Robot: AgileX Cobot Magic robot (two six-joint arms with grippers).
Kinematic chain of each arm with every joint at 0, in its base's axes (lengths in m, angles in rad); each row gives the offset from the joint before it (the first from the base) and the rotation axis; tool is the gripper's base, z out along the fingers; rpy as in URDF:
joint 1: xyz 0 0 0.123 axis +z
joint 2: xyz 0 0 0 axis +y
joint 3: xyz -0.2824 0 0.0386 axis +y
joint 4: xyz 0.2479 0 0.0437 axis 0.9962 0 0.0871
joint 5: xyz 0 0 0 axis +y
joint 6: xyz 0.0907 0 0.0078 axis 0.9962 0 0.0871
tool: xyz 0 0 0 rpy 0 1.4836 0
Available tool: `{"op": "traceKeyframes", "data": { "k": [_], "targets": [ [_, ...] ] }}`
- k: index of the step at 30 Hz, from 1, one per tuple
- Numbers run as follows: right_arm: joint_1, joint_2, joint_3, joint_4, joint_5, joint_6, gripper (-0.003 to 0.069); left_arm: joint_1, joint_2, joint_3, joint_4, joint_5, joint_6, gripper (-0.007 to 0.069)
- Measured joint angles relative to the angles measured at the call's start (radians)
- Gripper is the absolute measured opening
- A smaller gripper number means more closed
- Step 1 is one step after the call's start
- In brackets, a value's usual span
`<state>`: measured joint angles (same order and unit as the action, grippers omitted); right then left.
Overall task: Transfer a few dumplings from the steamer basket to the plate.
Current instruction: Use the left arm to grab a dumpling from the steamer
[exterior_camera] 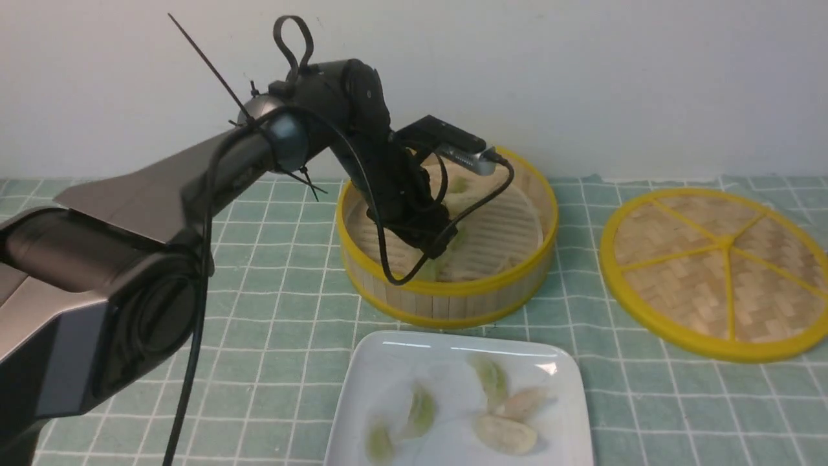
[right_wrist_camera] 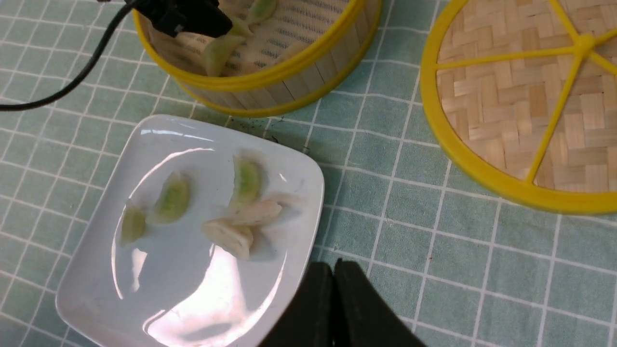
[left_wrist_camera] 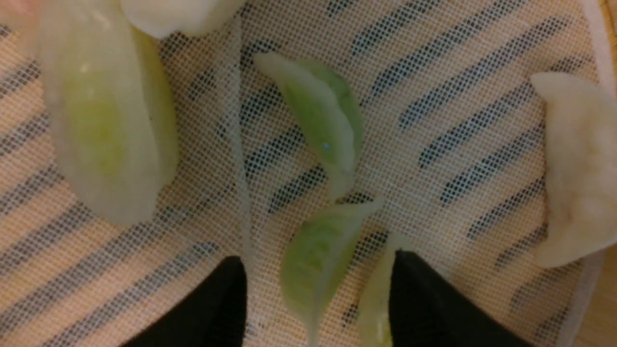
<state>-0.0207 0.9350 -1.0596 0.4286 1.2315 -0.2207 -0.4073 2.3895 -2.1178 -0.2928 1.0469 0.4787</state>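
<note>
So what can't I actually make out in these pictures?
- Front view: black left gripper's tips, hidden by its own body and cable.
- Front view: near edge of the glossy white rounded-square plate, cut off by the frame.
- Left wrist view: pale, whitish dumpling, cut off by the frame.
- Right wrist view: flat woven lid's far side, cut off.

A green cloth with a white grid covers the bench (exterior_camera: 272, 362). From the front camera, the round bamboo steamer basket (exterior_camera: 446, 301) sits toward twelve o'clock, the flat woven lid (exterior_camera: 686, 272) with yellow spokes toward three, and the glossy white plate (exterior_camera: 453, 362) toward six, near the basket.
</note>
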Motion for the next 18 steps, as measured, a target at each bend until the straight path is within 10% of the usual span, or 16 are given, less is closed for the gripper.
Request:
{"op": "traceKeyframes", "data": {
  "k": [5,11,18],
  "targets": [
    [0.0,0.0,0.0,0.0,0.001,0.0,-0.0013,-0.018,0.007,-0.011,0.029,-0.017,-0.005,0.0411],
    [0.0,0.0,0.0,0.0,0.007,0.0,-0.0012,-0.033,0.008,-0.017,0.04,0.01,-0.037,0.0088],
    [0.0,0.0,0.0,-0.001,0.012,0.001,-0.0012,-0.035,0.008,-0.026,0.054,0.02,-0.073,0.0013]
  ]
}}
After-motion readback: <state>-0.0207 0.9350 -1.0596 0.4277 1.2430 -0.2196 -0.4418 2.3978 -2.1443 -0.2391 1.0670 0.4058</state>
